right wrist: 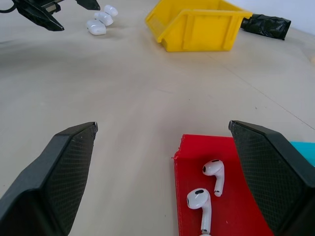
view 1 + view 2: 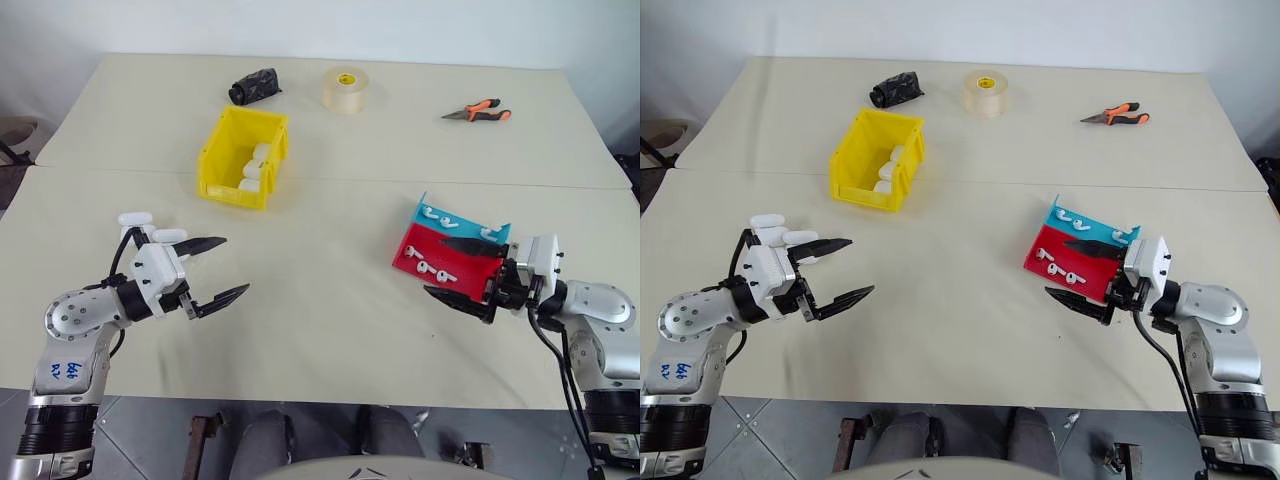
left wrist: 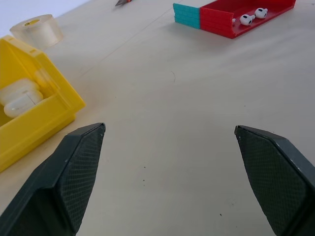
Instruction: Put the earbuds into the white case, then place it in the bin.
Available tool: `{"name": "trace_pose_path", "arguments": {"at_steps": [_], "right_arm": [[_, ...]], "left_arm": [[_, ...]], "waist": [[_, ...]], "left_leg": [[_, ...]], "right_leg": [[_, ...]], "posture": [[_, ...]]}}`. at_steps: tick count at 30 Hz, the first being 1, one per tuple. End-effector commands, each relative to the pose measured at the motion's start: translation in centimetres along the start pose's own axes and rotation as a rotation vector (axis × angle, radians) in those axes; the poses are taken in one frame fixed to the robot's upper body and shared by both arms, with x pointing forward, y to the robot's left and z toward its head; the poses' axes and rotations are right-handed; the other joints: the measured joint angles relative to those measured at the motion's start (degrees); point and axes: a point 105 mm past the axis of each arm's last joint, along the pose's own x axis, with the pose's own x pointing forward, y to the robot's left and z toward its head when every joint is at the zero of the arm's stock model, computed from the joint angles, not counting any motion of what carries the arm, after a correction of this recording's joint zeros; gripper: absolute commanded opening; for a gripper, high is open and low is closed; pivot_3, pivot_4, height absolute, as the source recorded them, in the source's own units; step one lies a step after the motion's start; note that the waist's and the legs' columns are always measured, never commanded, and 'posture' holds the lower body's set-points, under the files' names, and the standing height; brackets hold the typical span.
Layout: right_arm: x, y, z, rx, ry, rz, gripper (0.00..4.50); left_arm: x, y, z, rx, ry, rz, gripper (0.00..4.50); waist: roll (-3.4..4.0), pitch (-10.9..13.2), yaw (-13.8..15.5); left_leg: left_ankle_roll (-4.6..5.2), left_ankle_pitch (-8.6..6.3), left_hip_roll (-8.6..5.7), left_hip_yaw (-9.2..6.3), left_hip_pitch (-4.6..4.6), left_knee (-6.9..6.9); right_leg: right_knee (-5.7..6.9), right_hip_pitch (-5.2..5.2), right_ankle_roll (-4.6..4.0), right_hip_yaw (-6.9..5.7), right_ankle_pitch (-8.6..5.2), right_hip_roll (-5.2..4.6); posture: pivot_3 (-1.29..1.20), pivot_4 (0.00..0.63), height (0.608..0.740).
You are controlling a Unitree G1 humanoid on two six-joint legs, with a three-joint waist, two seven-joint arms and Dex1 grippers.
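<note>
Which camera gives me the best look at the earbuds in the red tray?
The right wrist view: two earbuds lie large and close on the red tray. Both eye views show them as small white specks from above. The left wrist view catches a pair at the tray's far end, distant.

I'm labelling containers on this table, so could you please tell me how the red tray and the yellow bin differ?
The red tray is shallow and holds loose earbuds; the yellow bin has tall walls and holds white cases. The red tray sits against a teal tray by the right gripper; the yellow bin stands alone, farther back. Both are open-topped plastic.
</note>
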Motion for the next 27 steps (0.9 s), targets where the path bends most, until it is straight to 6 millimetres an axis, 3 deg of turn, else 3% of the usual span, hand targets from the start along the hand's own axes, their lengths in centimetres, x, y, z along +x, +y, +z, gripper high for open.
{"name": "trace_pose_path", "arguments": {"at_steps": [1,15,22,27], "right_arm": [[0.0,-0.3,0.7,-0.033,-0.023,-0.008,4.5],[0.4,-0.1,0.5,-0.022,-0.024,0.022,4.5],[2.7,1.7,1.6,-0.028,-0.133,0.143,4.5],[5.1,2.9,2.7,-0.031,-0.245,0.19,4.5]], "left_arm": [[0.2,0.1,1.1,0.05,-0.036,-0.003,4.48],[0.2,0.1,1.3,0.035,-0.05,0.016,4.48],[-2.8,0.9,2.4,0.001,-0.037,0.269,4.48],[-6.9,0.2,0.1,-0.099,0.077,0.516,4.48]], "waist": [[0.0,0.0,0.0],[0.0,0.0,-0.05],[0.0,0.0,-0.35],[0.0,0.0,-0.24]], "left_leg": [[0.0,0.0,0.0,0.0,0.0,0.0],[0.0,0.0,0.0,0.0,0.0,0.0],[0.0,0.0,0.05,-0.03,0.02,-0.03],[0.0,0.0,0.06,-0.04,0.03,-0.03]], "right_leg": [[0.0,0.0,0.0,0.0,0.0,0.0],[0.0,0.0,0.0,0.0,0.0,0.0],[0.01,-0.02,0.0,0.0,0.0,0.02],[0.01,-0.01,0.0,0.03,0.0,0.01]], "posture": [[0.0,0.15,0.74],[0.0,0.15,0.74],[0.0,0.15,0.74],[0.0,0.15,0.74]]}}
